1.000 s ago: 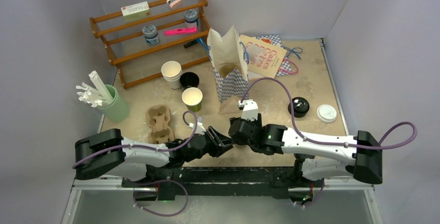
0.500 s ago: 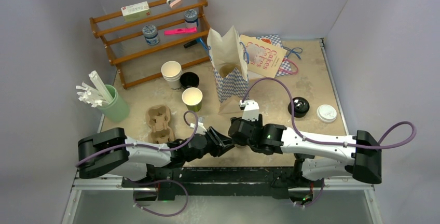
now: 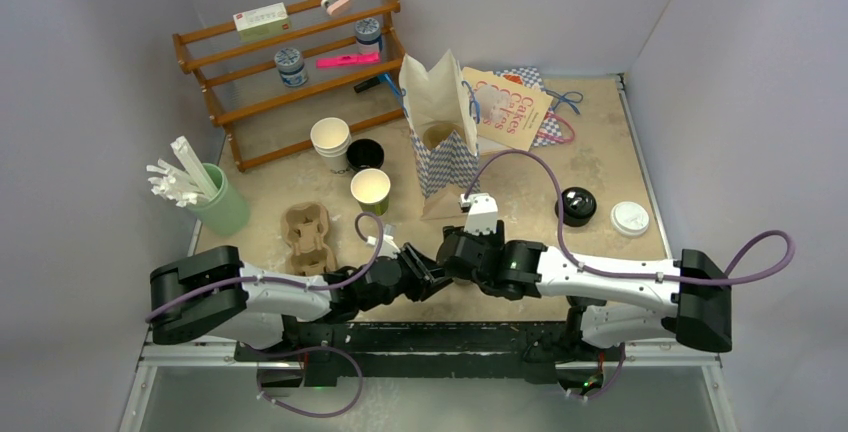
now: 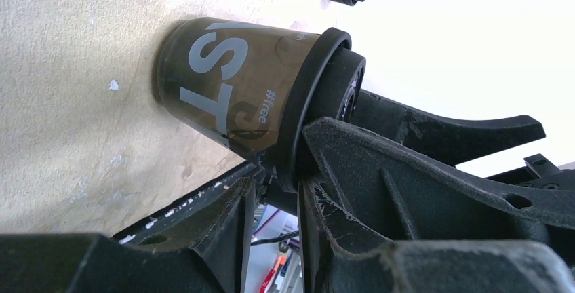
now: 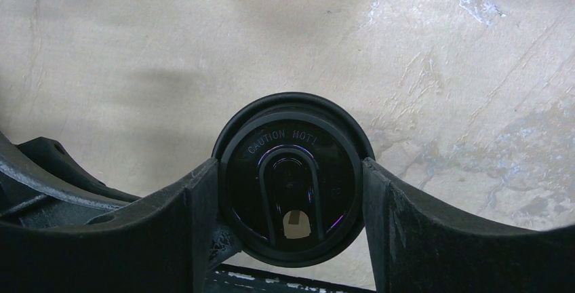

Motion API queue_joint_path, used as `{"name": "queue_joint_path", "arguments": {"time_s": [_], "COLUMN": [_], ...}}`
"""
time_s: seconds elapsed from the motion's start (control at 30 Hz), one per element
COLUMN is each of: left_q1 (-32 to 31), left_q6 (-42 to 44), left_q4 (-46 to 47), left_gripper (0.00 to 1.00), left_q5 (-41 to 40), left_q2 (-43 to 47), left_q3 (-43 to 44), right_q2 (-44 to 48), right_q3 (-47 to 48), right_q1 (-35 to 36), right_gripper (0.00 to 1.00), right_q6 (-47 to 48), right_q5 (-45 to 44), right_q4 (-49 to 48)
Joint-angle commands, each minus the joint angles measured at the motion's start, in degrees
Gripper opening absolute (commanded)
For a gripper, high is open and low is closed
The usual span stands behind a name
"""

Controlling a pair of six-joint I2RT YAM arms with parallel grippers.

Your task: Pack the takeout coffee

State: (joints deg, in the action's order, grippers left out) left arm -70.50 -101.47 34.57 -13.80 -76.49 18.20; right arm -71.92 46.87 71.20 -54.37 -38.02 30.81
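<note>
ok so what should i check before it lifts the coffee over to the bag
1. lid seated on cup: ok, rim looks flush where visible
2. right gripper on lid: ok, fingers against both sides
3. left gripper clear of cup: not ok, it pinches the lid's rim
4. cup base flat on table: ok
5. bag upright, mouth open: ok
6. room inside bag: cannot tell

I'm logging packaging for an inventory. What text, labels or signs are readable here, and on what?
"CAUTION HOT!" on the black sip lid.
"#free" and large letters "ST" on the black cup.
"Cakes Cakes" on the flat paper bag.
White box, back left: print too small to read.
</note>
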Motion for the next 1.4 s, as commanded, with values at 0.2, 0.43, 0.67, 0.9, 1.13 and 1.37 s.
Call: {"name": "queue_joint_path", "arguments": {"time_s": [0.2,0.43,0.67,0.9,1.13,1.37], "left_q1": [-0.3,-0.5,-0.5,-0.4,-0.4,-0.4], "left_q6": [6.5,6.4,3.8,3.0,3.7,5.4], "left_q4": [-8.0,-4.3,-7.5,-20.3,-27.7,-35.5], "left_gripper": [0.37,0.42,0.45,0.44,0.44,0.45], "left_q5": [2.5,2.6,2.2,2.3,3.3,2.7], "left_q2": [-1.6,-3.4,-4.0,-2.0,-3.1,-3.9], "left_q3": [4.2,3.7,3.0,5.9,8.7,11.4], "right_q2": [-4.5,-5.1,-3.5,-0.5,-0.2,1.6], "right_q3": [-7.9,-6.7,-7.6,-11.1,-12.6,-15.2], "right_q1": [2.8,2.8,2.8,2.8,2.8,2.8], "right_gripper": [0.38,0.38,0.38,0.38,0.37,0.37], "right_q6": [-7.5,-8.0,-9.0,-9.8,-9.8,-10.7], "right_q5": [15.4,14.9,15.5,17.1,18.3,20.1], "right_q4": [3.2,2.7,3.0,-0.6,-3.2,-7.1]}}
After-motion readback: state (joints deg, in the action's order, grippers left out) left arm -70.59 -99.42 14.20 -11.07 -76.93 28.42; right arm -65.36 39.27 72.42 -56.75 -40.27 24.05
